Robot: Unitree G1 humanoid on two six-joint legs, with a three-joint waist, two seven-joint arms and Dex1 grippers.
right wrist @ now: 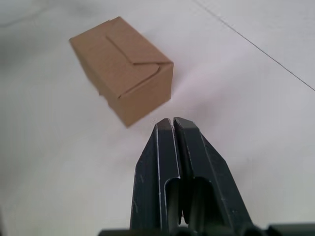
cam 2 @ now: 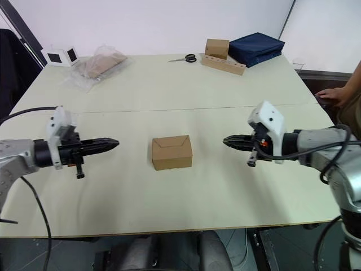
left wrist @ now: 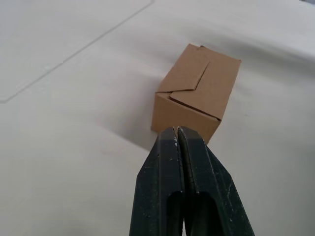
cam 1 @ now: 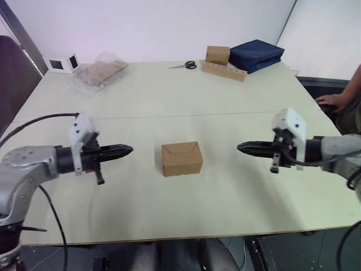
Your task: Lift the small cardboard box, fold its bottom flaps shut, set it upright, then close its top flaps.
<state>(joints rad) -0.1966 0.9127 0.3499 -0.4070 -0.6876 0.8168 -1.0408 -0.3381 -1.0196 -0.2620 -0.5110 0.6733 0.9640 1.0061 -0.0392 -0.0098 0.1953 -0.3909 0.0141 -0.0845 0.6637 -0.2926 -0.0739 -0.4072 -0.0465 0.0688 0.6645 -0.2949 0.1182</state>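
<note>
The small cardboard box [cam 1: 181, 158] stands on the table's middle, plain brown, with its top flaps [left wrist: 199, 83] folded flat and shut. Its bottom flaps are hidden underneath. My left gripper [cam 1: 130, 150] hovers a little to the box's left, fingers shut and empty, tips pointing at it. On the other side my right gripper [cam 1: 240, 148] points at the box from farther off, also shut on nothing. In both wrist views the box [right wrist: 123, 69] lies just beyond the closed fingertips [left wrist: 177, 135], apart from them.
At the table's far side lie scissors [cam 1: 184, 65], another brown box on a cardboard strip [cam 1: 223, 64], a blue bag [cam 1: 256, 54] and a clear plastic bag [cam 1: 100, 71]. A person's hand [cam 1: 333, 101] rests at the table's right edge. White cubes [cam 1: 63, 62] sit far left.
</note>
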